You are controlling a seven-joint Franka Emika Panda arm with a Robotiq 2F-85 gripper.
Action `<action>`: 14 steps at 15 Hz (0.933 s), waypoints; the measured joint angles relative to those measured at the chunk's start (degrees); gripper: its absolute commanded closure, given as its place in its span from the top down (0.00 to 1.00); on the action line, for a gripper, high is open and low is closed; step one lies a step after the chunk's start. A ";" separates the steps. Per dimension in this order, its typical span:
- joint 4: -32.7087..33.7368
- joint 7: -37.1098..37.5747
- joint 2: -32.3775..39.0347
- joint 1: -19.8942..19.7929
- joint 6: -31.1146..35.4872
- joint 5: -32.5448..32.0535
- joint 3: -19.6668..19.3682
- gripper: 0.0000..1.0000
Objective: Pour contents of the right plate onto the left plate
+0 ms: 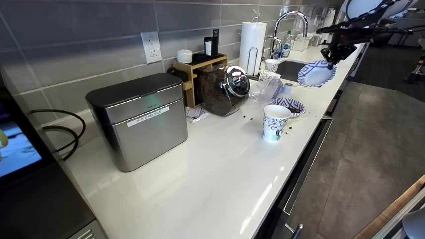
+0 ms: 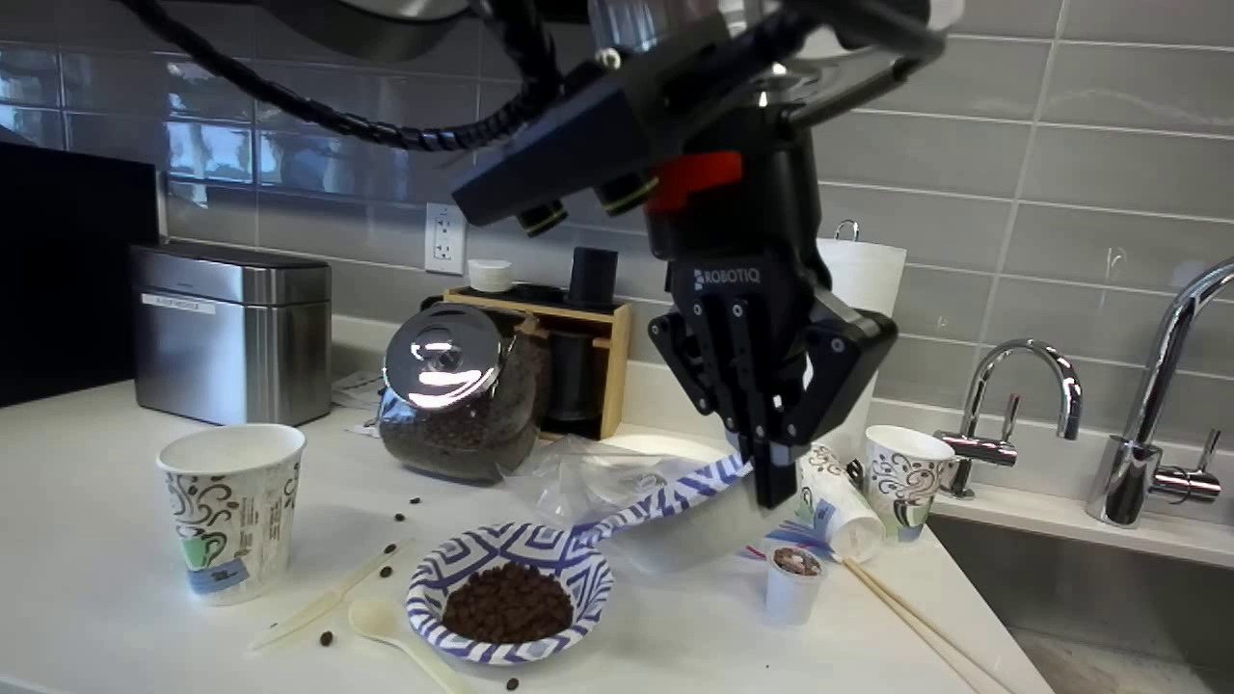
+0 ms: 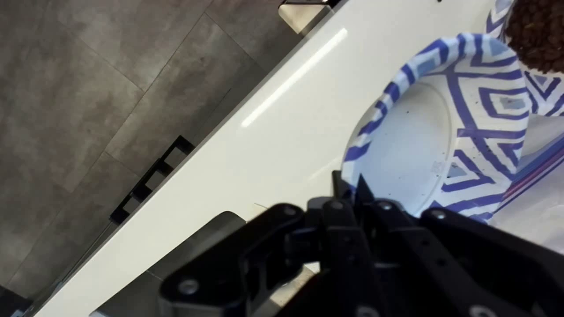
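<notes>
My gripper (image 3: 349, 182) is shut on the edge of the right plate (image 3: 410, 141), a round paper dish with blue pattern around a white middle. Only small dark specks show on its inner face. It hangs tilted above the counter, as an exterior view (image 2: 694, 528) also shows, its low edge close to the left plate's rim; whether they touch I cannot tell. The left plate (image 2: 585, 578), blue-and-white too, rests on the counter with a heap of dark brown beans (image 2: 506, 607) in it. In the wrist view only part of the left plate (image 3: 544, 90) shows, at the upper right.
A paper cup (image 2: 231, 520), a pale spoon (image 2: 386, 622) and scattered beans lie around the left plate. A small pod cup (image 2: 795, 588), chopsticks (image 2: 906, 612) and a plastic bag (image 1: 265, 89) are nearby. Behind stands a glass jar (image 1: 219, 89). The counter drops off at its front edge.
</notes>
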 measured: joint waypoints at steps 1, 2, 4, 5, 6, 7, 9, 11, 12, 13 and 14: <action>-0.02 -0.40 0.53 -0.39 1.07 1.54 -0.10 0.01; -0.06 -0.86 1.10 -0.76 2.49 3.00 -0.20 0.01; -0.24 -1.24 2.28 -1.45 5.48 4.72 -0.32 0.01; -0.35 -1.48 2.90 -1.73 6.62 5.71 -0.36 0.01; -0.39 -1.75 3.55 -1.96 7.39 6.76 -0.42 0.01; -0.42 -2.22 4.23 -2.09 8.04 8.10 -0.56 0.01; -0.42 -2.79 5.64 -2.31 9.03 10.24 -0.73 0.01; -0.40 -3.56 7.00 -2.43 9.27 12.43 -0.82 0.01; -0.37 -3.86 7.63 -2.47 9.27 13.33 -0.84 0.01; -0.34 -4.23 8.23 -2.50 9.27 14.12 -0.85 0.01; -0.29 -4.41 8.78 -2.52 9.27 14.68 -0.86 0.01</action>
